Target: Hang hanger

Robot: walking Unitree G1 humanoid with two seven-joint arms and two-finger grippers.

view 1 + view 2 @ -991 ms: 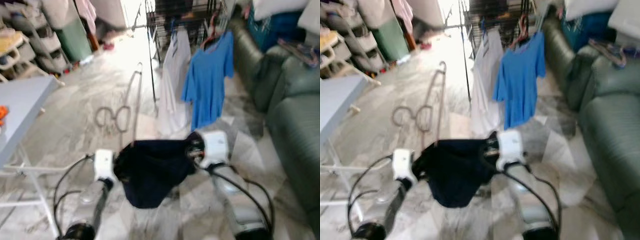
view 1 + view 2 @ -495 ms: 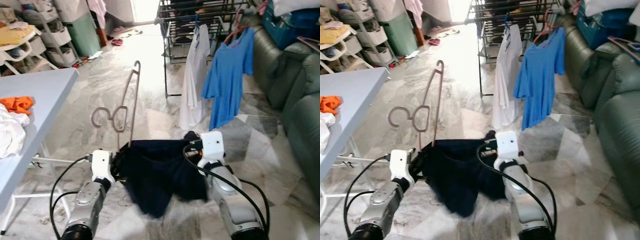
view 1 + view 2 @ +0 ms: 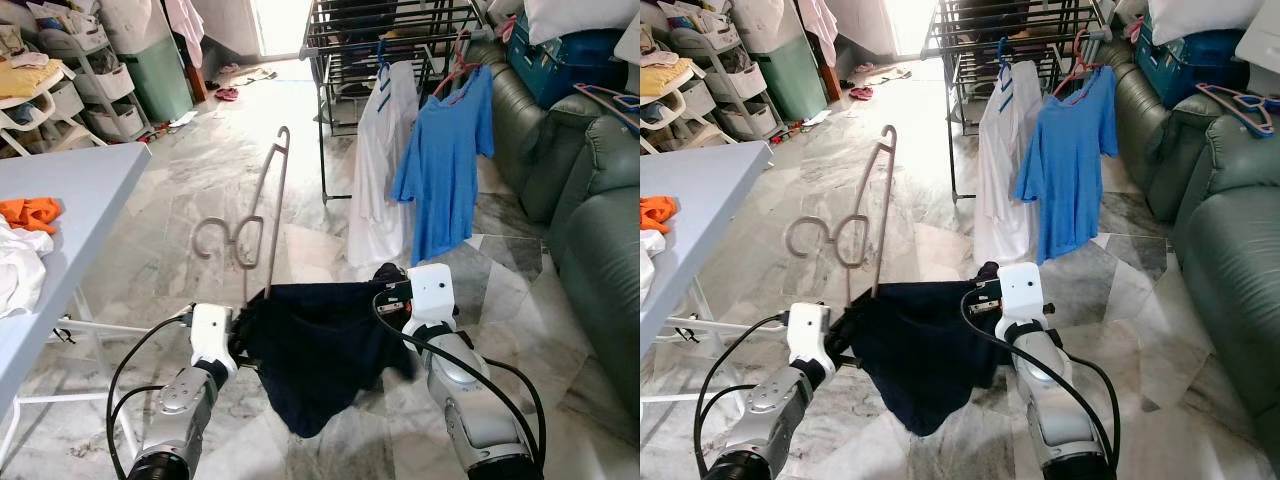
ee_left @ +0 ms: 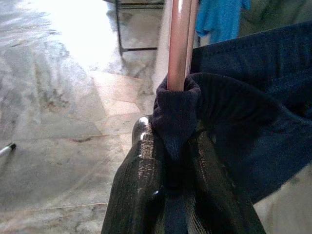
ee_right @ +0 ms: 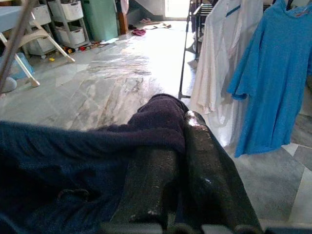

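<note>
Your left gripper (image 4: pixel 170 161) is clamped on the dark navy garment (image 3: pixel 315 350) right where the hanger (image 3: pixel 255 215) rises out of the cloth; the fabric is bunched between the two black fingers (image 4: pixel 139 180). Your right gripper (image 5: pixel 183 146) is closed on the garment's other edge, cloth pinched between its fingers. The garment is stretched between both grippers, low centre in your head view, sagging toward 6 o'clock over the marble floor (image 3: pixel 190 190). The hanger's free shoulder end sticks up toward 12 o'clock, tilted slightly right. The drying rack (image 3: pixel 390 40) sits well apart at about 1 o'clock, with a white shirt (image 3: pixel 378 165) and blue t-shirt (image 3: pixel 445 160) hanging on it. A grey table (image 3: pixel 60 190) is at 9 o'clock, a green sofa (image 3: pixel 590 210) at 3 o'clock.
</note>
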